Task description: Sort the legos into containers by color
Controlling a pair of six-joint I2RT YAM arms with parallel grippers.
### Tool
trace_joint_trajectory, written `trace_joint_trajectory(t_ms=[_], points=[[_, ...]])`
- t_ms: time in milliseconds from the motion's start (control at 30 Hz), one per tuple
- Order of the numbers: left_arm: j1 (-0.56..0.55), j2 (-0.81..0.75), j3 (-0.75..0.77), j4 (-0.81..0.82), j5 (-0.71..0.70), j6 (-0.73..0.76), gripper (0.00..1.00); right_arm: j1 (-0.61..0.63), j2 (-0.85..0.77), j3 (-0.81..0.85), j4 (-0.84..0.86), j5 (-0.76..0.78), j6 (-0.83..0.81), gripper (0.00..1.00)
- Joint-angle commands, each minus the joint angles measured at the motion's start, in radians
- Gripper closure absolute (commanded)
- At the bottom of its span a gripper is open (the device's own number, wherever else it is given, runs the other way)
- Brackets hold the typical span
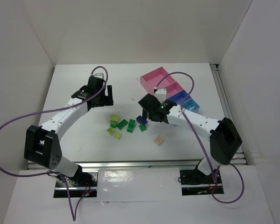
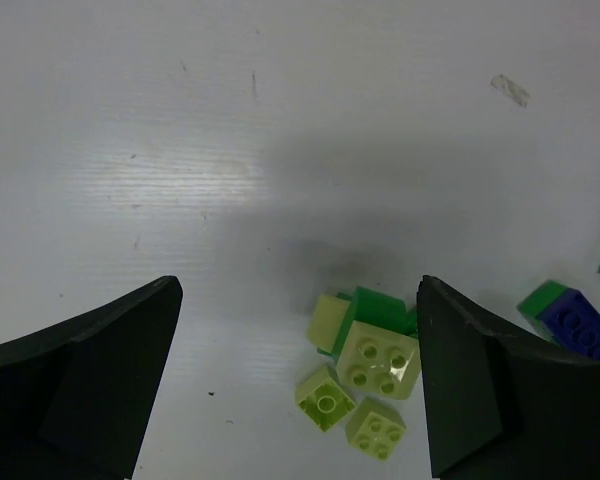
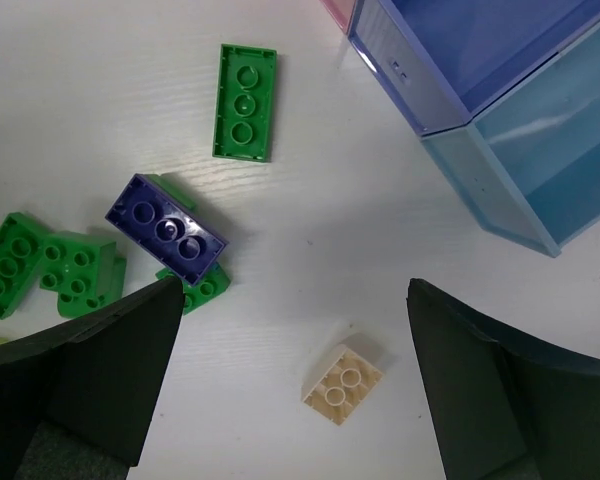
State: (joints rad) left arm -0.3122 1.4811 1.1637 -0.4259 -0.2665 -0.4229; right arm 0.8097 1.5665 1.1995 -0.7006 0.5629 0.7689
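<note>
The legos lie mid-table: yellow-green ones, dark green ones, a dark blue one and a beige one. The joined containers stand at the back right: wide pink, narrow pink, blue, light blue. My left gripper is open and empty, above yellow-green bricks and a green one. My right gripper is open and empty, above the upside-down beige brick, with the blue brick and green bricks to its left.
White walls enclose the table on three sides. Purple cables loop from both arms over the table. In the right wrist view the blue bin and light blue bin stand at the upper right, close to the gripper.
</note>
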Motion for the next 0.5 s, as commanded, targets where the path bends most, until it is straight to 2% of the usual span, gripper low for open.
trace_joint_trajectory(t_ms=[0, 67, 300, 433, 467], points=[[0.007, 0.016, 0.065, -0.046, 0.105, -0.008, 0.0, 0.017, 0.029, 0.0, 0.023, 0.015, 0.03, 0.0], [0.007, 0.016, 0.079, -0.047, 0.127, -0.008, 0.0, 0.046, 0.02, -0.023, 0.045, 0.04, 0.069, 0.0], [0.007, -0.004, 0.1, -0.071, 0.145, 0.01, 0.0, 0.046, 0.009, -0.008, 0.114, 0.04, 0.038, 0.0], [0.007, -0.027, 0.11, -0.047, 0.156, 0.024, 0.0, 0.069, 0.055, 0.089, 0.174, 0.052, -0.12, 0.01], [0.007, -0.027, 0.11, -0.037, 0.156, 0.039, 0.0, 0.053, 0.076, 0.177, 0.146, 0.064, -0.164, 0.01]])
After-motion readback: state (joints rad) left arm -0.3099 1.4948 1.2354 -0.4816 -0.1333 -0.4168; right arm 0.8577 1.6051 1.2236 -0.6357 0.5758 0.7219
